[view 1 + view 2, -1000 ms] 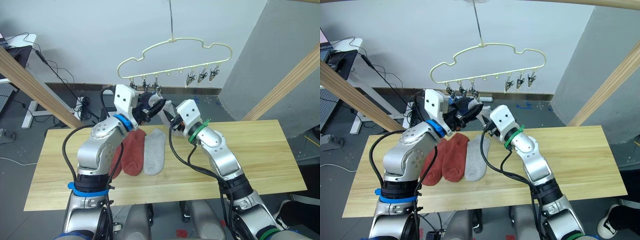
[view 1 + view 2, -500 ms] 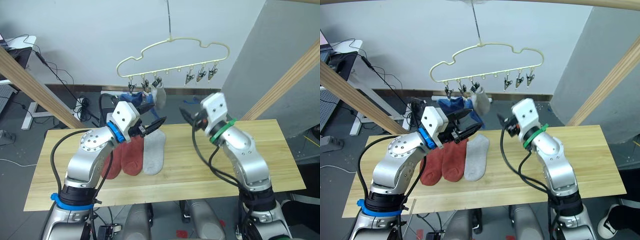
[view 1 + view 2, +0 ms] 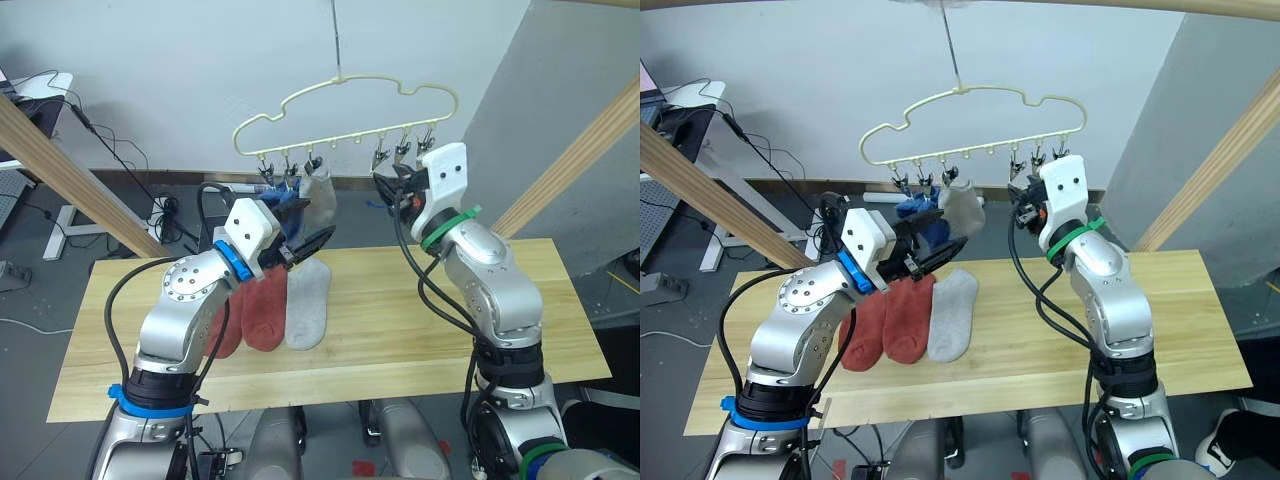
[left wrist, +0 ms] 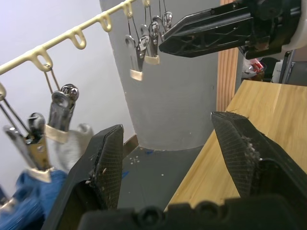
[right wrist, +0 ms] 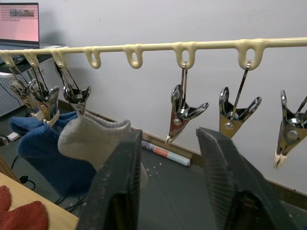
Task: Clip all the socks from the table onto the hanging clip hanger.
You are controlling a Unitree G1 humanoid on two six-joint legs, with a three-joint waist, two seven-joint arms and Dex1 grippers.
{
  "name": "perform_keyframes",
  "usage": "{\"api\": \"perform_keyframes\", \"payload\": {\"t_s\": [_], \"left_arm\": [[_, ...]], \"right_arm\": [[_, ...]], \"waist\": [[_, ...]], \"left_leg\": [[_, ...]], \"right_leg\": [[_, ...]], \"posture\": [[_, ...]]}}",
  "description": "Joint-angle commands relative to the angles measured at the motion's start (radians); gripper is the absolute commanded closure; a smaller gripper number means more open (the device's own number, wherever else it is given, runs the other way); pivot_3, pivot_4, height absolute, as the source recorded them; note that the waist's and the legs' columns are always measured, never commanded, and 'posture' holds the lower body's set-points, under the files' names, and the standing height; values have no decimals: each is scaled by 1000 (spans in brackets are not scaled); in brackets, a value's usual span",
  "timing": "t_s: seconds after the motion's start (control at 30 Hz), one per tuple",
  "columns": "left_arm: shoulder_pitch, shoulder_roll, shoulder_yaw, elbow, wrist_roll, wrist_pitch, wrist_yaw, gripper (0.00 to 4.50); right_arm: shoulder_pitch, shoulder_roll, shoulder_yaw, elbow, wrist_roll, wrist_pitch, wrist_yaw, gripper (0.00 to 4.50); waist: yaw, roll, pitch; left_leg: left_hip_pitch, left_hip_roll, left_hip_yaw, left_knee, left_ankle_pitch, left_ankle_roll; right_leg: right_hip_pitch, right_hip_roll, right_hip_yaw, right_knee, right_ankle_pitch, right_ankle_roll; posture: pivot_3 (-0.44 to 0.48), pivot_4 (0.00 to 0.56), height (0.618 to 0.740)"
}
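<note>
Socks are split between the clip hanger point(image 3: 345, 110) and the table point(image 3: 400, 340). A light grey sock point(image 3: 320, 192) and at least one blue sock point(image 3: 918, 222) hang from clips at the hanger's left end. Two rust-red socks point(image 3: 262, 308) and a second grey sock point(image 3: 305, 308) lie side by side on the table. The right wrist view shows the pinned socks close up, grey in front of blue, and free clips point(image 5: 182, 112) hanging further along the rail; whether one or two blue socks hang there is hard to tell. The left gripper point(image 3: 305, 243), fingers apart and empty, sits just below the pinned socks. The right gripper point(image 3: 392, 185), also parted and holding nothing, is raised beside the free clips.
</note>
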Motion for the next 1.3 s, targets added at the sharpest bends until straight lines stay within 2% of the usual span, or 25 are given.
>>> {"api": "perform_keyframes", "payload": {"t_s": [0.03,0.7,1.3], "left_arm": [[-3,-6,3,-9,-1,-24,-3,1219],[-17,-19,-11,13,10,-29,1,1219],[-5,-27,-12,13,27,-32,0,1219]], "right_arm": [[-28,10,-13,2,18,0,-20,2564],[-184,28,1,260,18,-138,-45,2564],[-214,54,1,333,17,-227,-52,2564]], "waist": [[0,0,0],[-1,0,0],[-1,0,-1]], "left_leg": [[0,0,0,0,0,0],[-2,0,0,0,1,-1],[-2,0,0,1,1,-1]], "right_leg": [[0,0,0,0,0,0],[-2,0,1,1,0,0],[-2,0,1,1,0,-1]], "posture": [[-131,249,740],[-126,241,740],[-123,237,740]]}}
